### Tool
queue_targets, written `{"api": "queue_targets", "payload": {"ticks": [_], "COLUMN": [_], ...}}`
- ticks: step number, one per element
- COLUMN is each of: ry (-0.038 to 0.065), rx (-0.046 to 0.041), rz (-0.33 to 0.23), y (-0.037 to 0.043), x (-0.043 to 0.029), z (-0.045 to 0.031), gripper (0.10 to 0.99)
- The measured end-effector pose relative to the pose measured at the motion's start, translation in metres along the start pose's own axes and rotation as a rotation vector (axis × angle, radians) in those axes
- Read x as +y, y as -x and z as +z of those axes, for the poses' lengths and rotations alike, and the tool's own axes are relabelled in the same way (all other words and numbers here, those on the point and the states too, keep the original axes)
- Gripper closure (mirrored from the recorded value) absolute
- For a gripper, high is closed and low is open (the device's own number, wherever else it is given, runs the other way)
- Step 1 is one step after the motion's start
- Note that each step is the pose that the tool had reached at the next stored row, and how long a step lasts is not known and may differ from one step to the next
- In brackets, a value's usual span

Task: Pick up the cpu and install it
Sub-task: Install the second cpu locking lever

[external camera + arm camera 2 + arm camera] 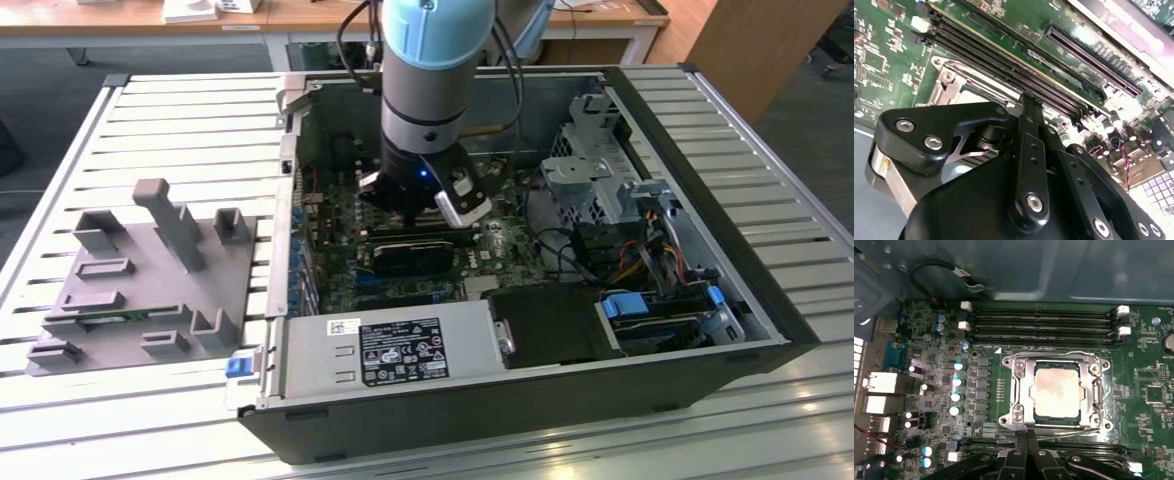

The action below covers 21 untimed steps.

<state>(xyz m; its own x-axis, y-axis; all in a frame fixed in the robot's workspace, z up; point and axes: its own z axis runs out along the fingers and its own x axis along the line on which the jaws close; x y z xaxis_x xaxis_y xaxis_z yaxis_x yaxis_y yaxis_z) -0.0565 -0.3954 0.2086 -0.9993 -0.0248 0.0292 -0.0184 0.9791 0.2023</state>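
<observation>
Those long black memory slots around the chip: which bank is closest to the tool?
The bank directly under the tool, on the CPU's near side. The other bank lies beyond the socket, toward the case wall.

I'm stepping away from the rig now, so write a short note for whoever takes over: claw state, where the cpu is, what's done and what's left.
Claw: shut, holding nothing, poised just over the motherboard inside the open computer case, beside the socket's edge.
The cpu: already seated in the socket, metal top facing up, with the metal load frame lying around it.
Done: pick-up and placement into the socket.
Left: whether the retention lever is fully latched cannot be told.
The grey fixture tray sits outside the case on the exterior view's left.
</observation>
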Motion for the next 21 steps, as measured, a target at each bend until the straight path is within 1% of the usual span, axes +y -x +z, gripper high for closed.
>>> {"api": "queue_targets", "payload": {"ticks": [4,6,8,10,11,13,18,21], "ry": [0.008,0.015,0.023,0.035,0.039,0.043,0.050,0.059], "rx": [-0.0001,-0.0002,-0.0004,-0.0006,-0.0006,-0.0008,-0.0009,-0.0016], "rz": [0.000,-0.001,-0.001,-0.001,-0.001,-0.001,-0.002,-0.002], "y": [-0.0026,-0.0036,-0.0047,-0.0059,-0.0062,-0.0064,-0.0075,-0.0100], "x": [-0.0015,-0.0023,-0.0030,-0.0040,-0.0046,-0.0057,-0.0081,-0.0091], "z": [0.0012,0.0014,0.0015,0.0014,0.0013,0.0016,0.0037,0.0051], "gripper": [0.980,0.980,0.980,0.980,0.980,0.980,0.980,0.980]}}
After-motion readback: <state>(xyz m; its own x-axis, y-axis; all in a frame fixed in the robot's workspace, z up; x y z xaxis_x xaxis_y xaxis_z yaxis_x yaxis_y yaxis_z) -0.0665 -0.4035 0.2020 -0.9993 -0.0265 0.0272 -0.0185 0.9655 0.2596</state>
